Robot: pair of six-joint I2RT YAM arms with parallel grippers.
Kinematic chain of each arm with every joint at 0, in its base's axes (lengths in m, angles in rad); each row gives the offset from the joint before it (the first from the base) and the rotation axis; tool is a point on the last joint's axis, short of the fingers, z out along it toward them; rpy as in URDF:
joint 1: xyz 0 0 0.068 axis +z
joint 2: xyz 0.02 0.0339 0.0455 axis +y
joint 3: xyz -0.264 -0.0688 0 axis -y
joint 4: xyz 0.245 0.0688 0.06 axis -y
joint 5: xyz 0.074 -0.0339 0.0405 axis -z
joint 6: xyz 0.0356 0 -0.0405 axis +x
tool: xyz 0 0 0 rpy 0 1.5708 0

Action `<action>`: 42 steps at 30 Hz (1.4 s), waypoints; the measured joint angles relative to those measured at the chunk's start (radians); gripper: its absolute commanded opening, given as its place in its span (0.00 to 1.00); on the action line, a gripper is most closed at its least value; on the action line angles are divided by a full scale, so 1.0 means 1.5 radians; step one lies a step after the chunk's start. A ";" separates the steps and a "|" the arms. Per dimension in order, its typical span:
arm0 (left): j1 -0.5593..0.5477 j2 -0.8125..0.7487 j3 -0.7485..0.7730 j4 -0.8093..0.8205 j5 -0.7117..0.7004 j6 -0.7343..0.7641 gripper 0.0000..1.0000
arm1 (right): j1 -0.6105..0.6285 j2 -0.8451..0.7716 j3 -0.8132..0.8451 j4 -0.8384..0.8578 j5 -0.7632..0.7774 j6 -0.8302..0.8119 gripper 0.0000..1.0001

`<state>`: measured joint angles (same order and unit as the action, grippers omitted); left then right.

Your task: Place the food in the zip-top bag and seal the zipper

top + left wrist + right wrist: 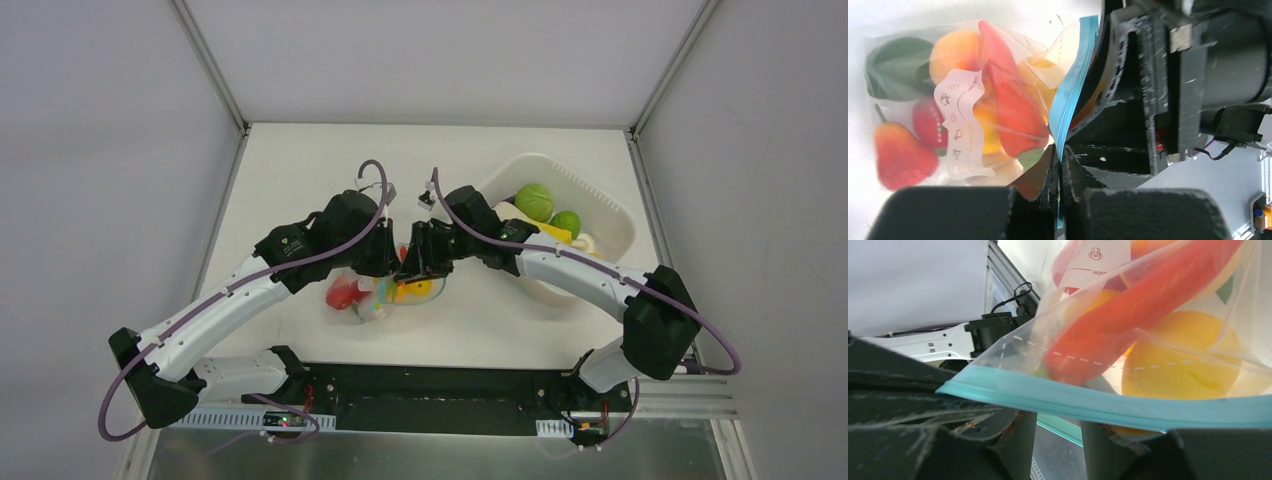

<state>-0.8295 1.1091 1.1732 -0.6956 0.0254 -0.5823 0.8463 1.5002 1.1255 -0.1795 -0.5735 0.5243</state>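
Note:
The zip-top bag point(385, 298) lies on the table between my two grippers, with several pieces of food inside: a red pepper point(1010, 117), an orange fruit point(955, 50), a green piece point(895, 65) and a strawberry point(927, 122). My left gripper point(1060, 167) is shut on the teal zipper point(1073, 85) at the bag's edge. My right gripper point(1058, 417) has its fingers point(1020, 440) apart, and the zipper point(1108, 402) runs across in front of them. In the top view the left gripper point(388, 262) and right gripper point(414, 264) nearly touch over the bag.
A white tub point(612, 218) stands at the right back and holds two green fruits point(534, 201) and a yellow piece point(556, 235). The right arm reaches across in front of the tub. Table walls rise at the left, right and back.

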 measured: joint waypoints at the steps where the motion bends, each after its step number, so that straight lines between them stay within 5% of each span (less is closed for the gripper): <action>1: 0.000 -0.003 -0.004 0.000 0.000 -0.003 0.07 | 0.010 0.006 0.000 0.002 0.013 0.002 0.43; 11: 0.000 -0.017 -0.011 -0.024 -0.003 -0.008 0.09 | 0.056 -0.007 -0.097 0.145 0.173 0.068 0.62; 20: -0.001 -0.039 -0.021 -0.043 -0.055 -0.008 0.00 | 0.120 -0.039 -0.219 0.364 0.253 0.196 0.56; 24: -0.009 -0.043 -0.040 -0.042 -0.083 -0.006 0.00 | 0.152 -0.011 -0.215 0.388 0.255 0.215 0.37; 27: -0.026 -0.048 -0.062 -0.040 -0.104 -0.010 0.00 | 0.153 0.000 -0.225 0.411 0.262 0.229 0.44; 35: -0.046 -0.095 -0.077 -0.017 -0.165 -0.029 0.00 | 0.152 -0.115 -0.255 0.357 0.315 0.177 0.67; 42: -0.046 -0.112 -0.077 0.004 -0.200 -0.040 0.00 | 0.152 -0.264 -0.225 0.227 0.354 0.126 0.67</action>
<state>-0.8978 0.9413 1.0573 -0.6895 -0.2752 -0.6426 1.0740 1.1042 0.7876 0.1616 -0.0422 0.7128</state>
